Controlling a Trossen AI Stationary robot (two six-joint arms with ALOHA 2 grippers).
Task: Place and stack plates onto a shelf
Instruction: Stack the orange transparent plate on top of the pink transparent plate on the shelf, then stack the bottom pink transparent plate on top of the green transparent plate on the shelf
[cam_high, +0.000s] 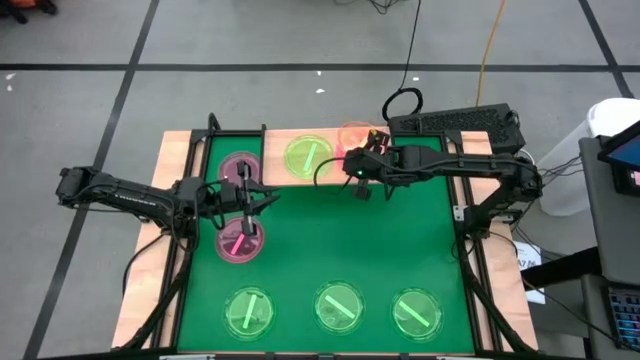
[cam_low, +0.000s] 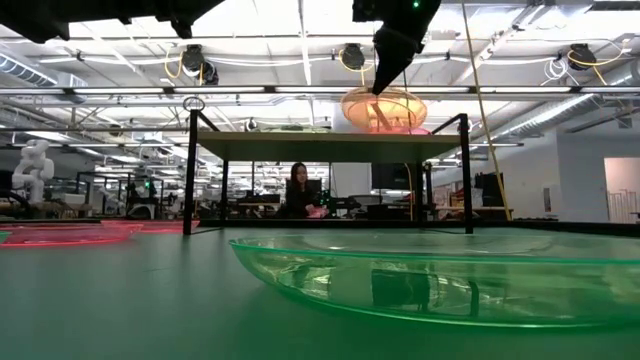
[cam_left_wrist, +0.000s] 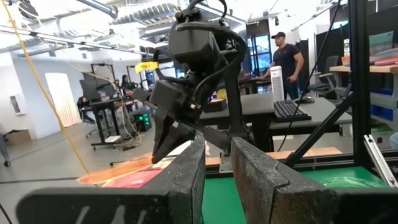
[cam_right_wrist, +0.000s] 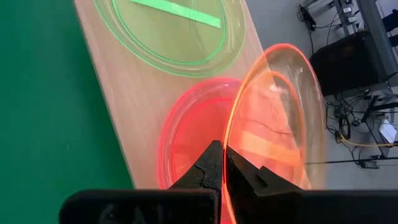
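Here the right gripper (cam_right_wrist: 222, 163) pinches the rim of a tilted orange plate (cam_right_wrist: 280, 118) directly above the pink plate (cam_right_wrist: 193, 134) on the shelf (cam_right_wrist: 134, 99), while the left gripper (cam_high: 245, 203), partly open and empty, hangs nearer the shelf's opposite end.

The middle of the green mat (cam_high: 340, 240) lies open between the three green plates (cam_high: 338, 308) along its near edge and the shelf (cam_high: 275, 160), whose top is crowded with plates and the right gripper (cam_high: 352, 165).
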